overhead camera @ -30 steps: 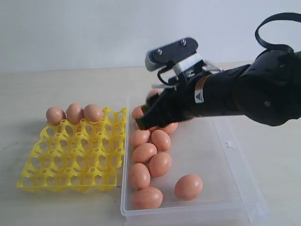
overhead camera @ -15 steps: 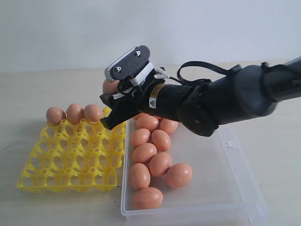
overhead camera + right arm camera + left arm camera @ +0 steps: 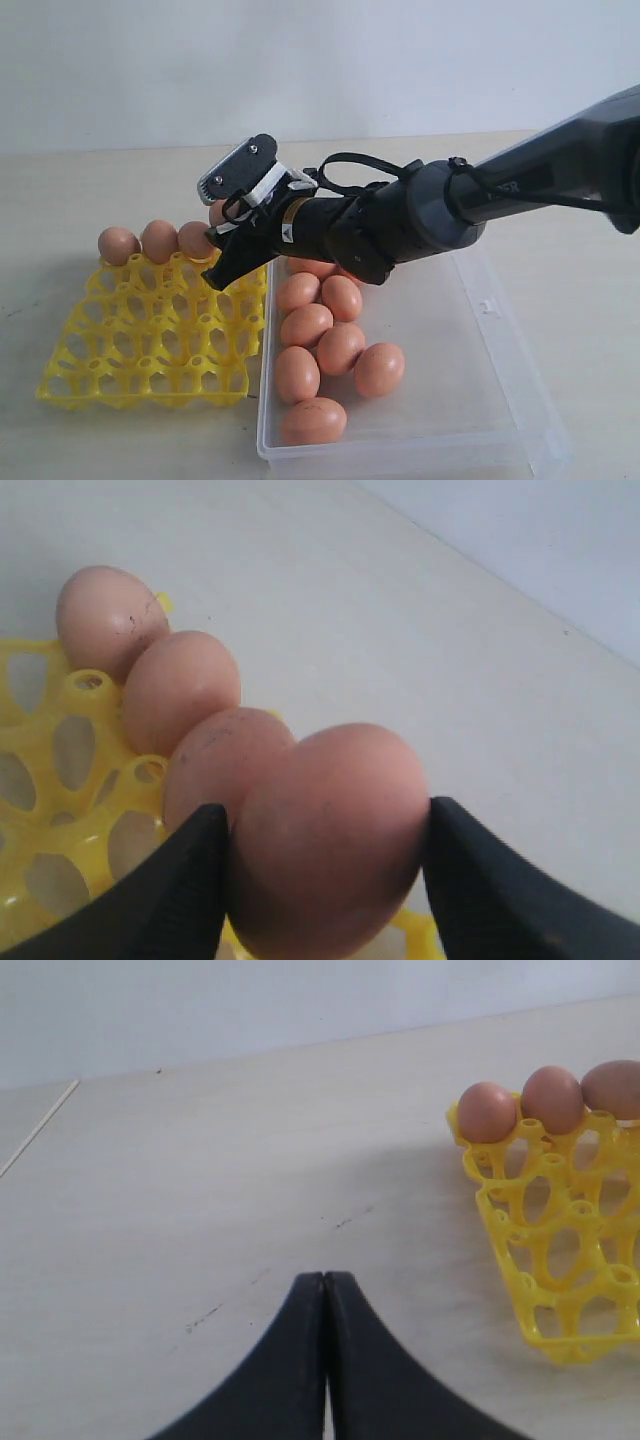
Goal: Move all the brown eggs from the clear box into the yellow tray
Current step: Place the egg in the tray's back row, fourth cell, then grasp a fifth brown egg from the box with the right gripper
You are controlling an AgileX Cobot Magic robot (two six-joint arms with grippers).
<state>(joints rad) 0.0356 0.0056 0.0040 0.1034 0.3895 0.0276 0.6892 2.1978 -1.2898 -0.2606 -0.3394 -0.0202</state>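
Observation:
My right gripper (image 3: 225, 250) reaches across from the right and is shut on a brown egg (image 3: 218, 212), held over the back right corner of the yellow tray (image 3: 150, 330). In the right wrist view both black fingers (image 3: 190, 880) press the sides of that egg (image 3: 325, 830), just above the tray (image 3: 95, 700). Three brown eggs (image 3: 158, 240) fill cups along the tray's back row, right beside the held one. Several more brown eggs (image 3: 307, 325) lie along the left side of the clear box (image 3: 440, 350). My left gripper (image 3: 325, 1278) is shut and empty over bare table.
The box sits flush against the tray's right edge. Its right half holds no eggs, and a small latch tab (image 3: 487, 306) sticks out of the right rim. In the left wrist view the tray (image 3: 572, 1347) with its eggs (image 3: 487, 1112) lies off to one side.
My right arm has carried the egg left from above the box to the tray's back right corner and come lower. One loose egg in the box rolled left towards the others.

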